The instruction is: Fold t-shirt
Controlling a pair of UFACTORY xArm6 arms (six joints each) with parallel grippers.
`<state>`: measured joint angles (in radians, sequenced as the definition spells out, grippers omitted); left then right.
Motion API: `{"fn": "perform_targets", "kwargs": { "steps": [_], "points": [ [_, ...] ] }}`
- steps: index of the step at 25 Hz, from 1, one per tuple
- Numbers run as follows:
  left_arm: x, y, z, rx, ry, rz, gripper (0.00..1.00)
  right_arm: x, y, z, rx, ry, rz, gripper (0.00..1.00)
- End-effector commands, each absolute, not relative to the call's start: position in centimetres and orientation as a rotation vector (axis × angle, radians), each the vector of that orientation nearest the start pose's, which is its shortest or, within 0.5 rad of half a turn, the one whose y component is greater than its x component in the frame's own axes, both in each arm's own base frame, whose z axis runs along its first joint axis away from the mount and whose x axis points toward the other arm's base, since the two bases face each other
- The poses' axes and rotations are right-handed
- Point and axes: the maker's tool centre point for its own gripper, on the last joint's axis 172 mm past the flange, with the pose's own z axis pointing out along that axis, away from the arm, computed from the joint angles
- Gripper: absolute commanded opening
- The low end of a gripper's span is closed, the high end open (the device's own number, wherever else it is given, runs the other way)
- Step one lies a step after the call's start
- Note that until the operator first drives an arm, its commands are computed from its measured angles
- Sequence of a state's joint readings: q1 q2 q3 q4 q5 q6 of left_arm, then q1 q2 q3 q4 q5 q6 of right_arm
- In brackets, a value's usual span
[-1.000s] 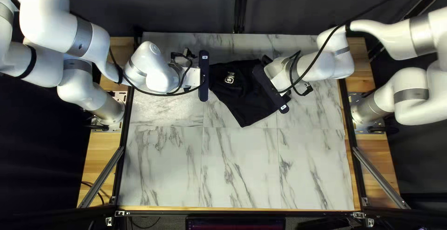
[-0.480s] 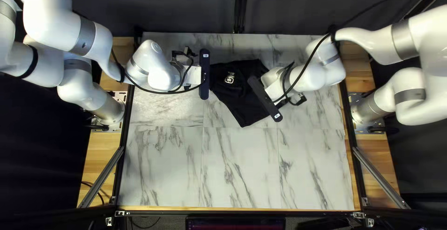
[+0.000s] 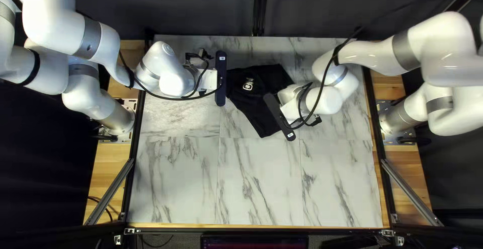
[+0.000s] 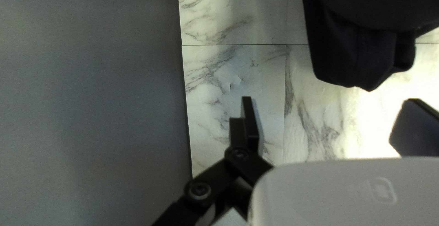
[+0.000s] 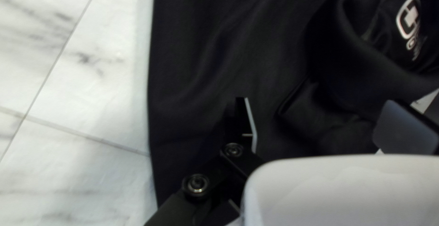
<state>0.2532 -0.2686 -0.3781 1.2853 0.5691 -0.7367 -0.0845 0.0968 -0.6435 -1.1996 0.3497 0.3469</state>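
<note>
In the top left view my left gripper (image 3: 220,79) is at the left side of the black t-shirt (image 3: 254,100), and my right gripper (image 3: 279,117) is over its lower right part. The shirt lies crumpled, with a white logo by the collar. From the left wrist, my left gripper (image 4: 330,109) stands open with bare marble between its fingers; black cloth (image 4: 352,52) is ahead. The right wrist view has my right gripper (image 5: 315,111) open above the shirt (image 5: 206,57), its collar ahead to one side. Whether those fingertips touch cloth is unclear.
Marble-patterned table (image 3: 259,183) extends toward the near edge. A dark curtain (image 3: 201,7) hangs behind the far edge. Black cables loop over both wrists. Metal rails (image 3: 111,191) run along the table's left and right sides.
My right gripper has moved left and toward the near edge over the shirt, uncovering more of its upper right part. The left arm has barely moved, and the shirt looks unmoved.
</note>
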Motion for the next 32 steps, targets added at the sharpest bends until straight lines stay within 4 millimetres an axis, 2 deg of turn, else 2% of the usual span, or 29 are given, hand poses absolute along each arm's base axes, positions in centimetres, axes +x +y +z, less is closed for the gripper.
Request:
{"fn": "perform_targets", "kwargs": {
  "steps": [1,2,4,5,7,8,10,22,28,32],
  "points": [
    [35.6,17.2,9.9,-2.46,0.14,-0.297,1.0,46.0,-6.7,4.6,-3.392,-1.184,-0.397,0.84],
    [35.5,17.2,9.9,-2.46,0.14,-0.297,1.0,45.8,-6.8,4.5,-3.395,-1.18,-0.394,0.78],
    [35.5,17.2,9.9,-2.46,0.139,-0.298,1.0,45.4,-7.3,4.3,-3.404,-1.165,-0.383,0.59],
    [35.5,17.2,9.9,-2.46,0.139,-0.298,1.0,45.2,-7.5,4.2,-3.406,-1.161,-0.381,0.59],
    [35.5,17.2,9.9,-2.458,0.139,-0.298,1.0,45.0,-7.8,4.1,-3.411,-1.149,-0.379,0.28],
    [35.5,17.2,9.9,-2.458,0.139,-0.299,1.0,45.1,-7.9,4.1,-3.413,-1.144,-0.379,0.04],
    [35.5,17.1,9.9,-2.457,0.139,-0.299,1.0,45.2,-8.0,4.1,-3.414,-1.14,-0.381,0.0],
    [35.4,16.9,9.9,-2.456,0.141,-0.302,1.0,45.6,-8.4,4.1,-3.407,-1.144,-0.386,0.0],
    [35.5,16.9,9.9,-2.457,0.143,-0.307,1.0,45.5,-8.7,5.7,-3.419,-1.157,-0.379,0.0],
    [35.5,16.9,9.4,-2.463,0.15,-0.307,1.0,45.3,-9.0,6.0,-3.423,-1.164,-0.373,0.0]
  ]
}}
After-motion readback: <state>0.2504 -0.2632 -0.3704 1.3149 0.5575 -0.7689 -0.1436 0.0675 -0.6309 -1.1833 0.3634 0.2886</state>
